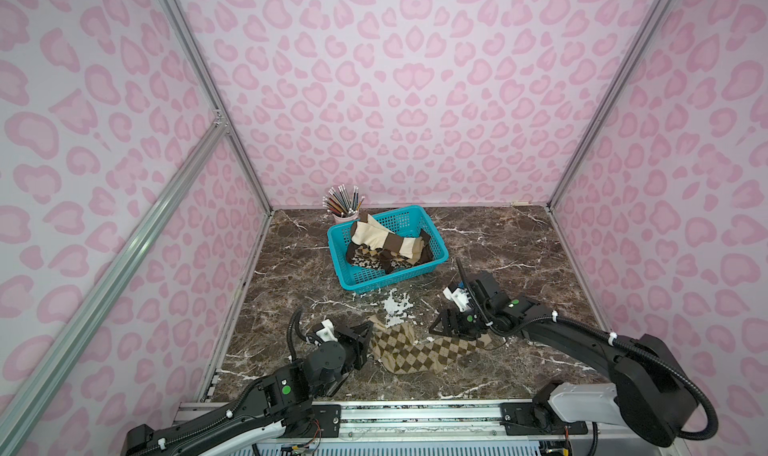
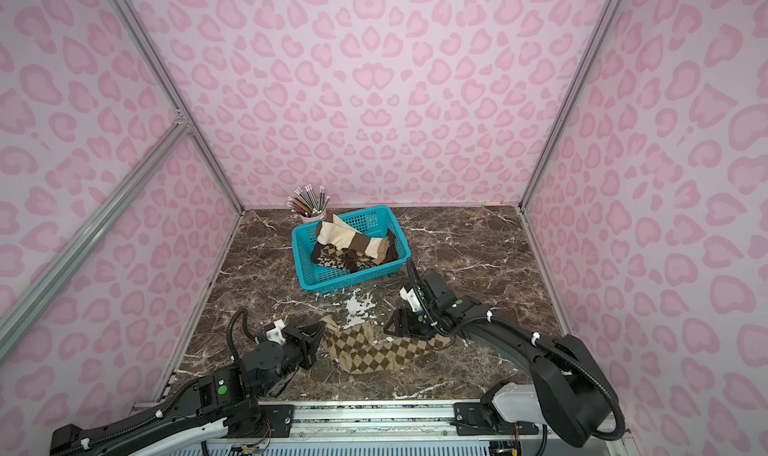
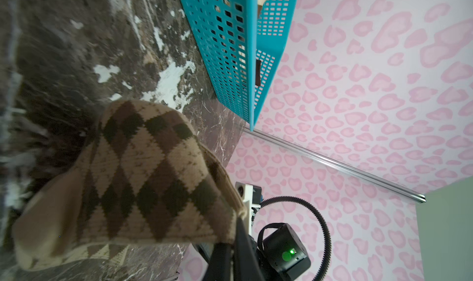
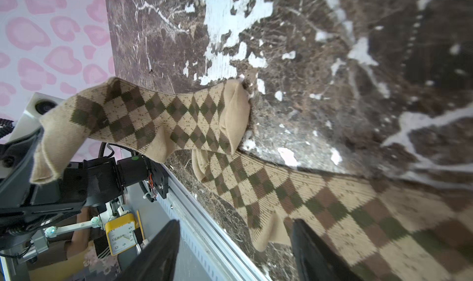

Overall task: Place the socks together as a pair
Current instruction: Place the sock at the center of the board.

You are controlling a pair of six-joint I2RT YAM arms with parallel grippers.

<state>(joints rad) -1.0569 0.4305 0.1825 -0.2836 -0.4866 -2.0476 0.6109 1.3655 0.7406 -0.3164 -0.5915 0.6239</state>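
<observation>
Limply, a knit argyle sock (image 4: pixel 153 115) hangs.

A robot test cell in a lab: pink heart-print wall panels (image 1: pixel 415 80) in an aluminium frame (image 1: pixel 219 117) enclose a marble-patterned table (image 1: pixel 519 246), while a black left arm (image 1: pixel 257 395) and right arm (image 1: pixel 582 337) sit on a metal rail (image 1: pixel 415 416) along its near edge, cable conduits (image 1: pixel 291 335) exposed.

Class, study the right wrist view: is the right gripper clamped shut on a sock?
No, the right gripper holds its fingers wide apart, and the diamond-check sock lies loose on the table between them.
</observation>
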